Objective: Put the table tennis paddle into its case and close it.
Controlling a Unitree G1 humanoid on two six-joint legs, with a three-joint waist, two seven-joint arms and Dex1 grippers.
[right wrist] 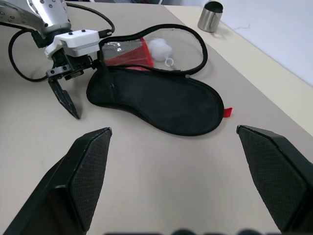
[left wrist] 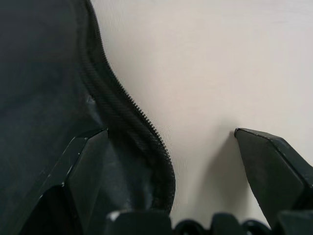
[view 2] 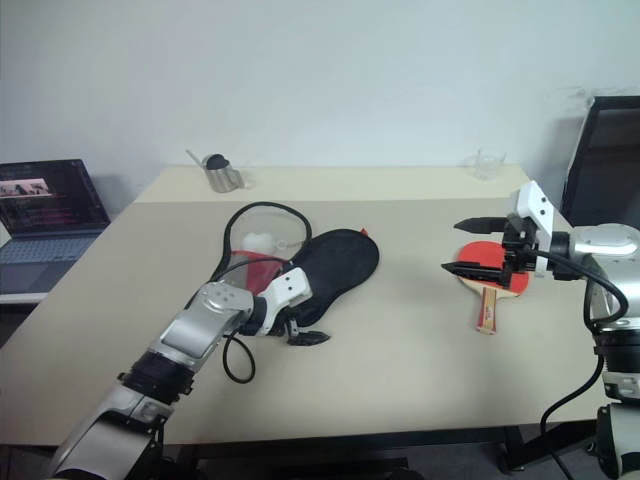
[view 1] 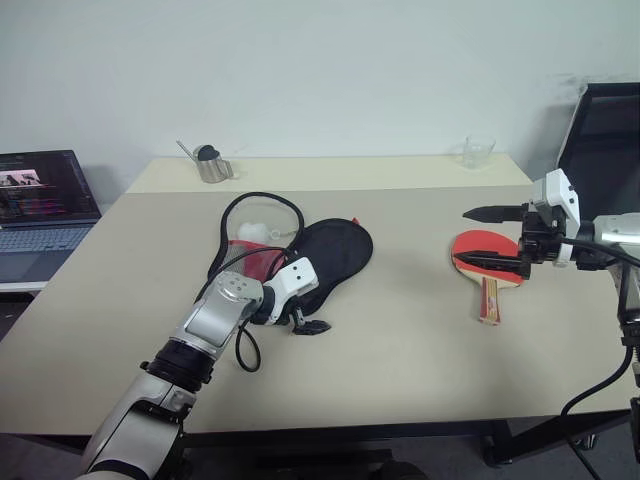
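Left gripper (view 1: 305, 322) jaws wide, straddling the open case (view 1: 330, 255) edge — right gripper (view 1: 490, 240) wide, empty, above the paddle (view 1: 487, 262).

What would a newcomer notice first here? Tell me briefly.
The case lies unzipped and spread open mid-table, black lining up, with the open left claw at its near edge. To its right the red table tennis paddle lies flat on the table, the open right claw hovering over it.
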